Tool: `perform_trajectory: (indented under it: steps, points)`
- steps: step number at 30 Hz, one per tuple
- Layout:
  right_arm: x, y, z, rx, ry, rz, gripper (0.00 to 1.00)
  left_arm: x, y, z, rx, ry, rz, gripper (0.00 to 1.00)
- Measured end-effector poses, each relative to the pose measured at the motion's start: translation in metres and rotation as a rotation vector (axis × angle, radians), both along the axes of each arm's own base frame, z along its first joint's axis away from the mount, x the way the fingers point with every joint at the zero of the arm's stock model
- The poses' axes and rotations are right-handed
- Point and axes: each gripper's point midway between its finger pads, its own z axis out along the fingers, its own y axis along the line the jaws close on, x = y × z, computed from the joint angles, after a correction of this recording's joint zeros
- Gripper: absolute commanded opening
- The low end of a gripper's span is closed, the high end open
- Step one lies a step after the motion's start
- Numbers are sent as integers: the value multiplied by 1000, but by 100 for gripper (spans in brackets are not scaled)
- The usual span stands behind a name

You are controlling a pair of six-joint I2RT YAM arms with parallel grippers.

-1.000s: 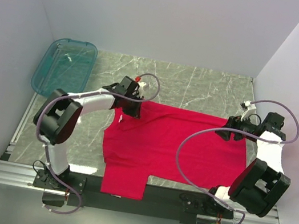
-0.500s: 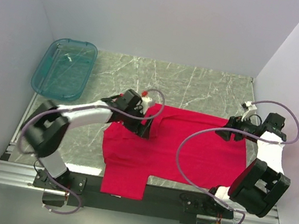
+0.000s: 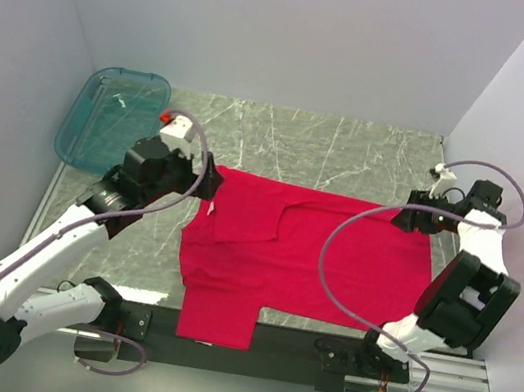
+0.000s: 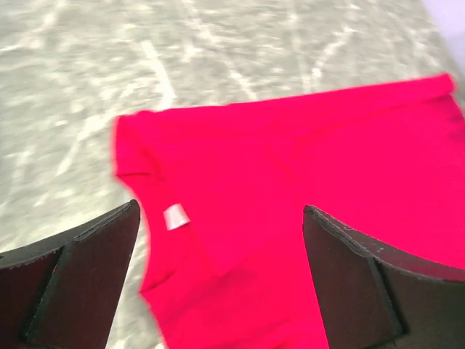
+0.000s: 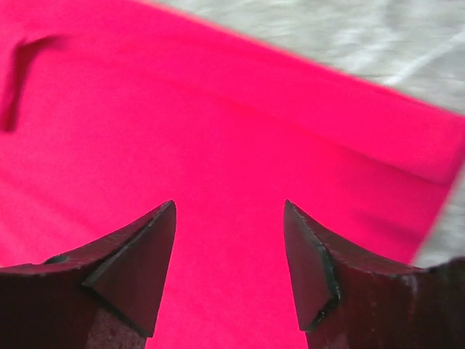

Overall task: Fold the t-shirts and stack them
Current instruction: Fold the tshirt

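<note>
The crimson t-shirt (image 3: 332,259) lies spread on the marble table, its upper left part folded over into a flap (image 3: 250,216). My left gripper (image 3: 205,184) hangs just off the shirt's upper left corner. In the left wrist view it (image 4: 221,211) stands wide open above the t-shirt (image 4: 305,160), with nothing held, and the white neck label (image 4: 175,217) shows below it. My right gripper (image 3: 400,220) is over the shirt's upper right corner. The right wrist view shows it (image 5: 229,207) open above the red cloth (image 5: 218,109), gripping nothing.
A translucent teal tub (image 3: 113,119) sits at the far left of the table. The shirt's lower part (image 3: 214,325) hangs over the near edge onto the metal rail (image 3: 40,304). White walls close in on the left, back and right.
My left gripper carried the shirt's upper left part rightward into a fold, let go, opened wide and drew back to the left. My right gripper narrowed a little and shifted slightly.
</note>
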Motion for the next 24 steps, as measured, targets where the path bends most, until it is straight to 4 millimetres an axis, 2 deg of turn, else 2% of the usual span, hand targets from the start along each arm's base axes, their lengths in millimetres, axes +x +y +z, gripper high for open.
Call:
perform_trajectory:
  steps: [4,9,11,18,24]
  points:
    - [28,-22,-8,-45,61,-114,62,-5,24,-12,55,-6,64,100]
    - [74,-56,-13,-133,106,-269,58,-8,37,-31,126,16,92,99]
    - [84,-68,-20,-166,124,-321,57,-8,38,-33,136,19,93,99]
    - [101,-96,-53,-214,224,-449,52,-7,38,-36,149,24,89,99]
    - [106,-109,-67,-246,261,-497,51,-6,39,-40,158,37,89,98]
